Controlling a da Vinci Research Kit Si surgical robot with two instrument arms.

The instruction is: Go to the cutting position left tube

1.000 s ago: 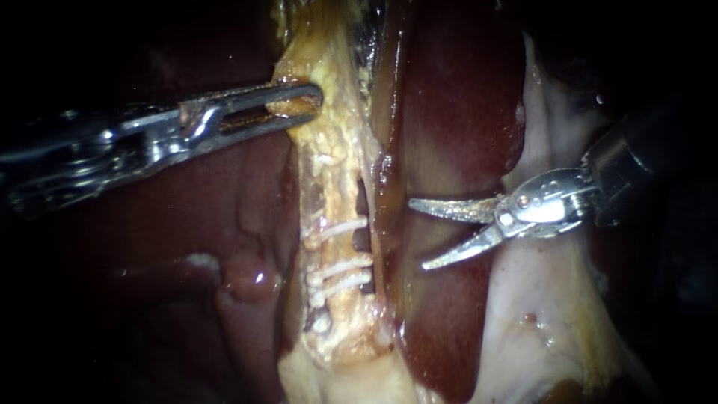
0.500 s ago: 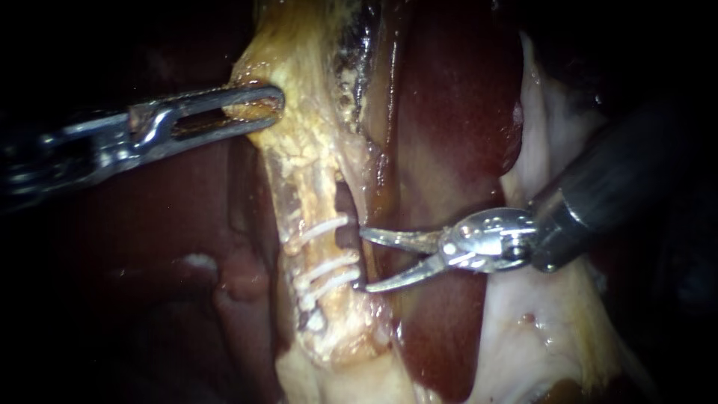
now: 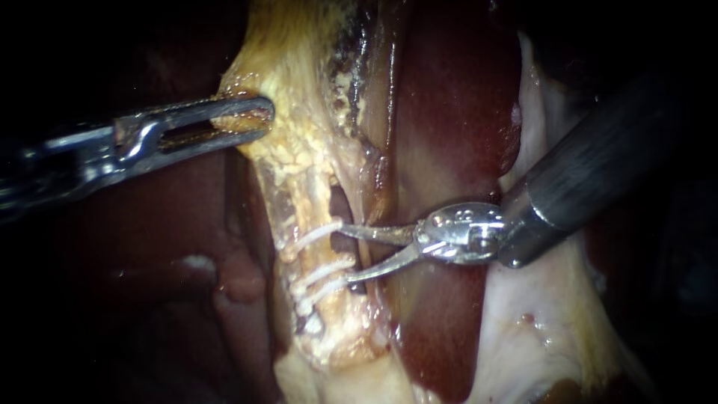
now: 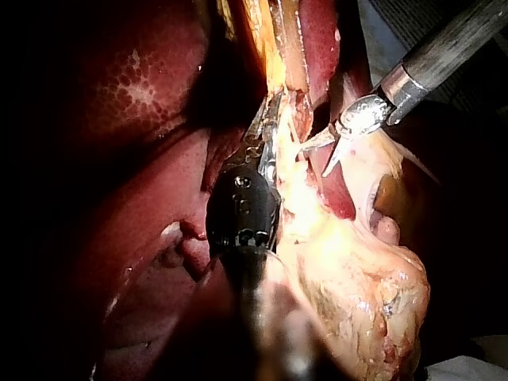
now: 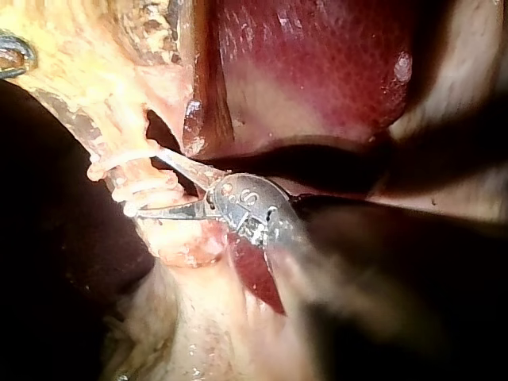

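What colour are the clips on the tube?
White. The clips show best in the endoscope view.

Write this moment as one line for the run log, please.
left instrument: shut on tissue | right instrument: open, tips at clips on tube | cut: not yet made

The left instrument (image 3: 262, 120) is bright steel, with long slotted jaws rounded at the tip. Behind them sits a black wrist block (image 4: 242, 213) dotted with small screws (image 4: 240, 182). The right instrument (image 3: 345, 252) has a dull dark-grey shaft (image 3: 598, 161), a rounded polished steel hinge (image 3: 458, 233) bearing stamped marks, and two thin, curved, pointed blades (image 3: 374, 234).
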